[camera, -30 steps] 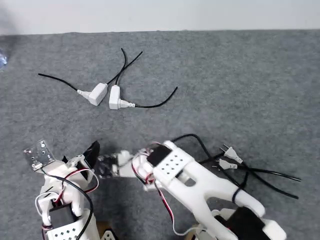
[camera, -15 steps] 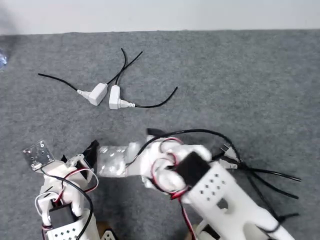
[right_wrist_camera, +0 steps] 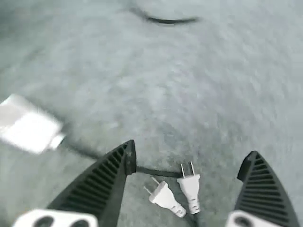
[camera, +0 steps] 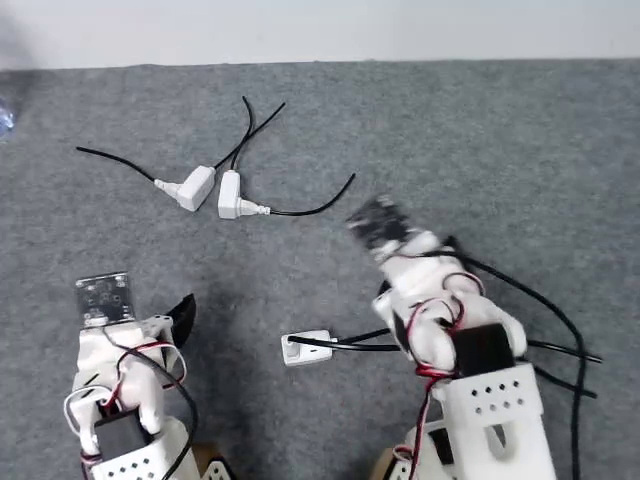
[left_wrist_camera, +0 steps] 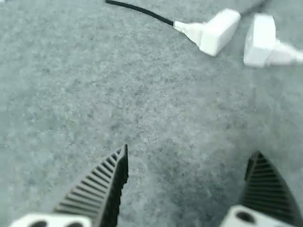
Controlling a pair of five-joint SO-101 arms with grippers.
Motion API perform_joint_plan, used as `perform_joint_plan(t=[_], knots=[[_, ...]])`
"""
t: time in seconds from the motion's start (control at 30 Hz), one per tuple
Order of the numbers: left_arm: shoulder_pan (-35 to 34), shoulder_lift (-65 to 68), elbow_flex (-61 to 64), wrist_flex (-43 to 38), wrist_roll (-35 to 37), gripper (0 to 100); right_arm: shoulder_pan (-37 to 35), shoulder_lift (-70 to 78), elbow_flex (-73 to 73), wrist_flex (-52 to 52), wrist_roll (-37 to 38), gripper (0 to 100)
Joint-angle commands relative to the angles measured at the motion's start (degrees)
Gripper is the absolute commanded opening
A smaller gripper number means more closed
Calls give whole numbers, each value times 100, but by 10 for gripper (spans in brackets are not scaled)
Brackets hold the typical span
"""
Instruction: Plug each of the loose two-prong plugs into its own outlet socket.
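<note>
Grey carpet point(camera: 520, 150), white wall point(camera: 320, 30) at 12 o'clock | two sockets point(camera: 195, 187) side by side at 10 o'clock; third socket point(camera: 305, 347) at 6 | two plugs point(right_wrist_camera: 191, 187) together beneath right gripper point(right_wrist_camera: 189, 153), jaws spread wide, empty | left gripper point(left_wrist_camera: 191, 152) wide, empty, at 8 | step, judged: first plug pickup, nothing gripped; next: descend, pinch one plug's body squarely.

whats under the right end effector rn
Two white two-prong plugs lie side by side on the grey carpet, below the open right end effector. Their black cords lead off to the right past the end effector's own body.
</note>
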Motion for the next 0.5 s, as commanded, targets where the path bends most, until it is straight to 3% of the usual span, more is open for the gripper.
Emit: perform_joint_plan(t=[0.0, 0.17, 0.23, 0.33, 0.47], knots=[[642, -9, -110, -26, -1240, 370, 479, -163, 958, -1446, -633, 335], [1336, 167, -910, 888, -1662, 370, 629, -163, 1398, -2035, -659, 335], [1538, 580, -1191, 853, -1723, 370, 637, -163, 1424, -2062, -651, 335], [2031, 1732, -1622, 800, -2338, 370, 637, -163, 1433, -2070, -642, 335], [2488, 3675, -2651, 527, -2532, 370, 866, -163, 1442, -2097, -642, 335]])
